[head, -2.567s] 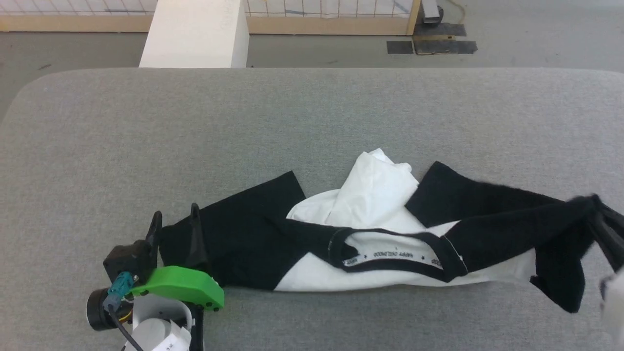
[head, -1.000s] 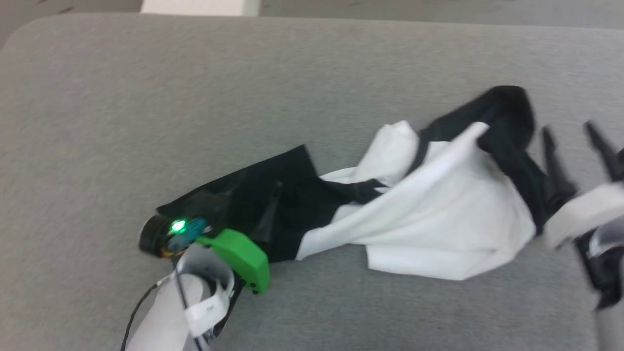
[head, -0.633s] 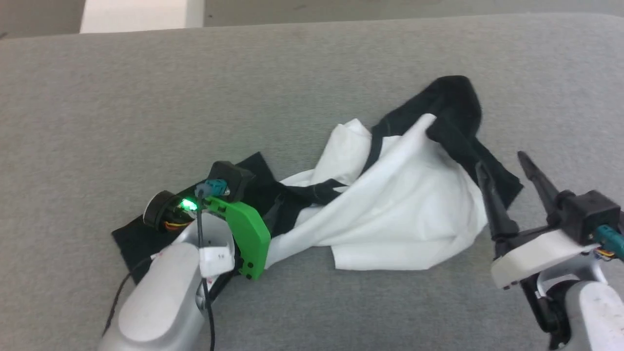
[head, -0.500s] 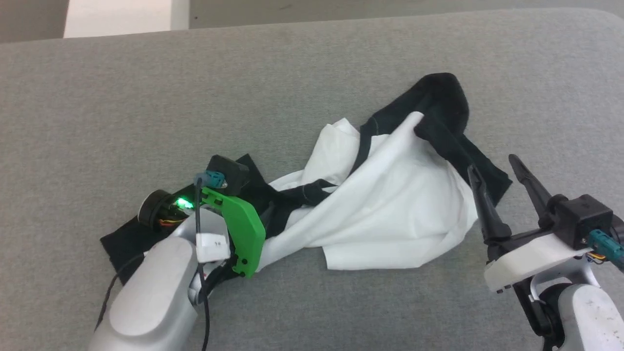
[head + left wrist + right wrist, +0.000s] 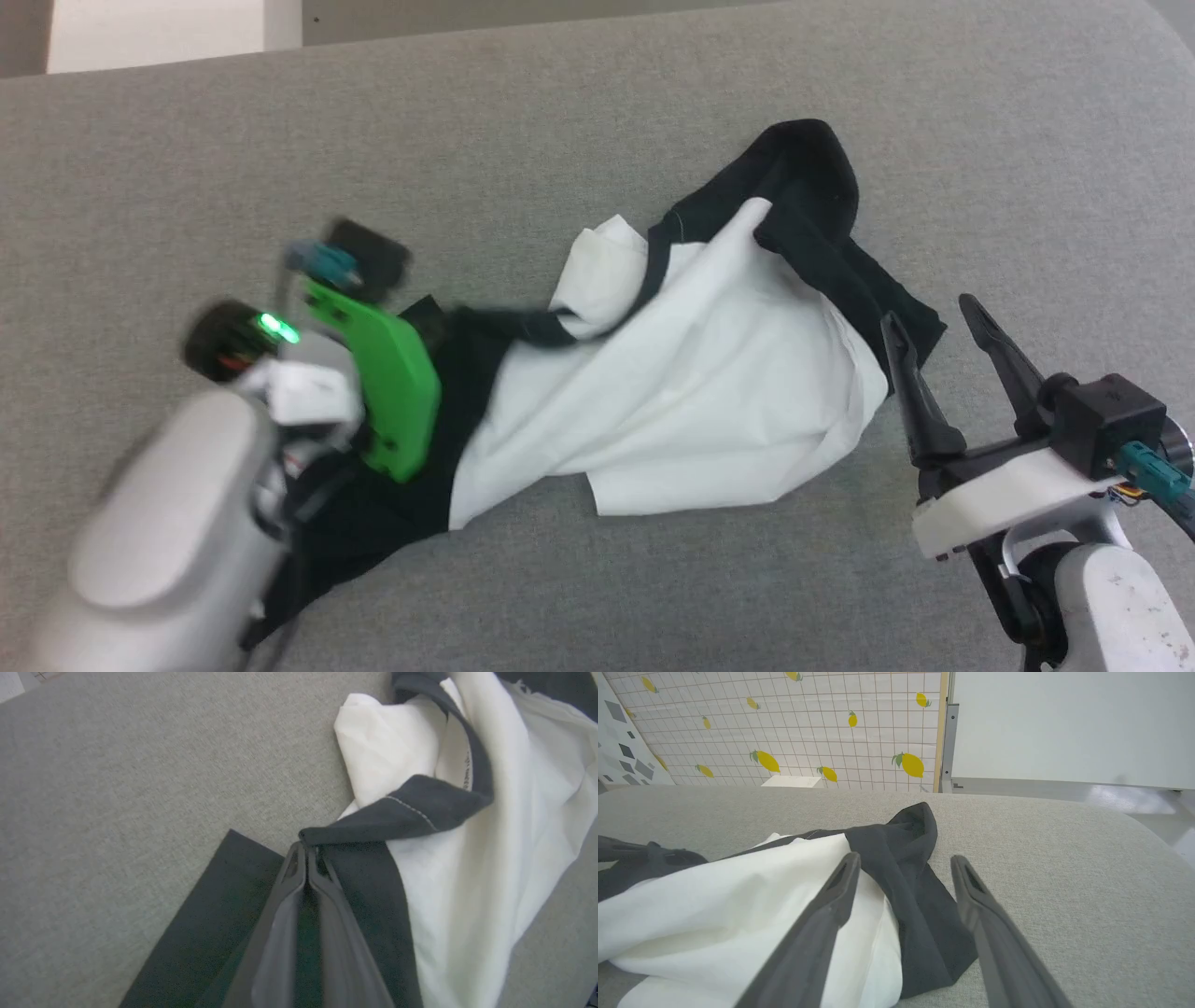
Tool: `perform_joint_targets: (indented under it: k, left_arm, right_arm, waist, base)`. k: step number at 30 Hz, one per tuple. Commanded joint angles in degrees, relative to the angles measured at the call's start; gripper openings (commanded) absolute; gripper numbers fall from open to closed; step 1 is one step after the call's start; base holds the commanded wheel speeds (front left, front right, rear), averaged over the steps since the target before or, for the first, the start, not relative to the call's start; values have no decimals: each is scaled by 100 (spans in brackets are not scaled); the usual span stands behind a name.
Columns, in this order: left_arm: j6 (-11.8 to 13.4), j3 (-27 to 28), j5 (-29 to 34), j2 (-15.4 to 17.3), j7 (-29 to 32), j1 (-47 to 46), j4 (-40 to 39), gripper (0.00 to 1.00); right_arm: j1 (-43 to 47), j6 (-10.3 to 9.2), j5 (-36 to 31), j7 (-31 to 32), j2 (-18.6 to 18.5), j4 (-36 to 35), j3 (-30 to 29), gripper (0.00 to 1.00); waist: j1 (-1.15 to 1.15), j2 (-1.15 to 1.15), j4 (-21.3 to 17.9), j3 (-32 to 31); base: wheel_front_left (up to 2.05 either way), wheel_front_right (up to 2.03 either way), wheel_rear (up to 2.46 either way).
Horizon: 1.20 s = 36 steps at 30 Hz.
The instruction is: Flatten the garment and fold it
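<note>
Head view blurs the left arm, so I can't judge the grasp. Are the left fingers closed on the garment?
Observer: Left wrist view: the left fingers are shut, tips pinching the garment at the folded end of its black collar band.
Operator: Which way does the collar face?
Observer: Its inside shows: a white printed tape runs along it.
Operator: And the right side?
Observer: Right wrist view: the right fingers are open, the black sleeve lying on the table beneath the gap.

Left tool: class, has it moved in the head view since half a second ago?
Yes. The left tool, shut on the garment, has moved up the view toward the far edge of the table and the white block.
</note>
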Motion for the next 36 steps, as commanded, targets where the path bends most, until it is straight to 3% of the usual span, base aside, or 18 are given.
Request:
perform_joint_targets:
  k: [1,6,13,15,21,25,30,36]
  left_arm:
    - [-38,161,-61,230,37,-265,-88,0]
    - [39,692,-14,624,-165,-848,-44,0]
    - [536,1080,516,859,-636,-1523,967,0]
    - [653,1132,558,851,-724,-1563,1272,98]
    - [930,1173,605,731,-991,-1361,1697,100]
    - [1119,1314,602,482,-1868,-1029,1496,100]
    - [1355,1433,605,-4,-3200,-332,864,100]
    - [1763,1538,694,-447,-4290,504,110,100]
  right_arm:
    - [-122,-9,39,-53,49,-27,43,100]
    - [-292,-9,135,-163,134,10,166,100]
    - [-608,-9,238,-329,195,198,481,100]
    - [-686,-9,263,-382,206,245,536,100]
    - [-823,-9,226,-406,244,347,442,100]
    - [-867,-9,211,-156,244,336,545,100]
    - [-825,-9,532,788,284,309,822,100]
    - [-797,-9,777,2181,410,385,897,100]
  waist:
    - [0,0,-97,108]
    - [0,0,-249,337]
    - [0,0,-555,713]
    - [0,0,-620,781]
    - [0,0,-574,799]
    - [0,0,-372,653]
    - [0,0,-55,437]
    - [0,0,252,292]
  base:
    - [0,0,0]
    - [0,0,0]
    - [0,0,0]
    - [0,0,0]
    - [0,0,0]
    - [0,0,0]
    - [0,0,0]
    - [0,0,0]
